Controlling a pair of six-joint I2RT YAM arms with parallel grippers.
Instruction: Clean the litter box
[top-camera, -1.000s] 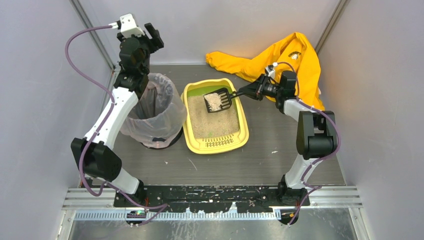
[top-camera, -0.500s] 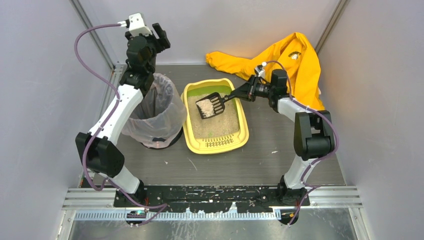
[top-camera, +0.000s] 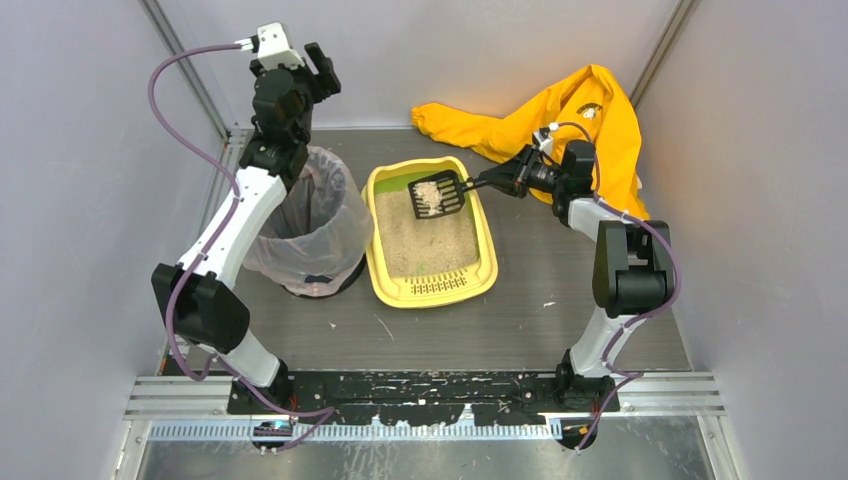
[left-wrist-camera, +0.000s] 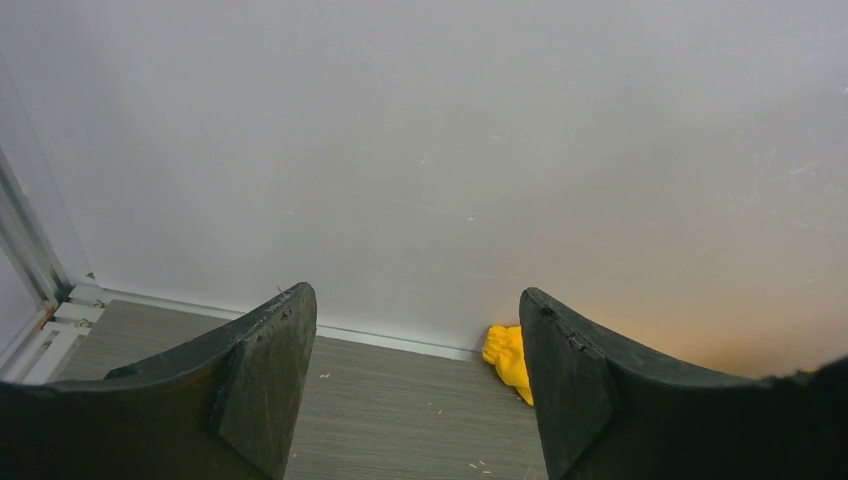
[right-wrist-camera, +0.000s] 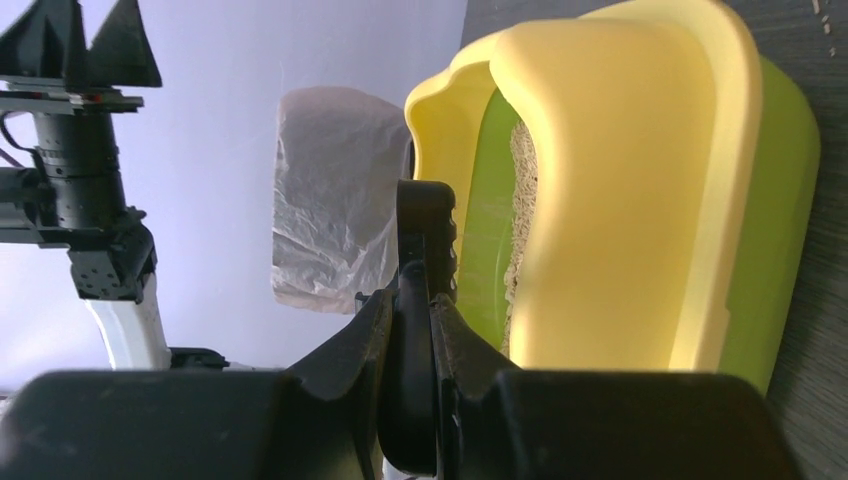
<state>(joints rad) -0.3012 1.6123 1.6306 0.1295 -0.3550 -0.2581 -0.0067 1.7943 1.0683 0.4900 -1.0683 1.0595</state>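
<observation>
The yellow litter box (top-camera: 483, 262) with green inner wall and beige litter sits mid-table; it also shows in the right wrist view (right-wrist-camera: 620, 190). My right gripper (top-camera: 503, 180) is shut on the handle of the small black slotted scoop (top-camera: 436, 196), which holds whitish clumps above the box's far end. In the right wrist view my gripper (right-wrist-camera: 416, 310) clamps the scoop handle (right-wrist-camera: 424, 225) edge-on. My left gripper (top-camera: 318, 66) is raised high behind the bin, open and empty; in the left wrist view it (left-wrist-camera: 415, 300) faces the back wall.
A round bin lined with a translucent bag (top-camera: 310, 222) stands left of the litter box, also in the right wrist view (right-wrist-camera: 335, 195). A yellow garment (top-camera: 560, 120) lies at the back right, its cuff in the left wrist view (left-wrist-camera: 508, 358). Grey walls enclose the table.
The scoop swung left and down toward the box's middle half a second ago, then back right and up to the far end. It holds fewer clumps. The left arm shifted slightly right, then stayed.
</observation>
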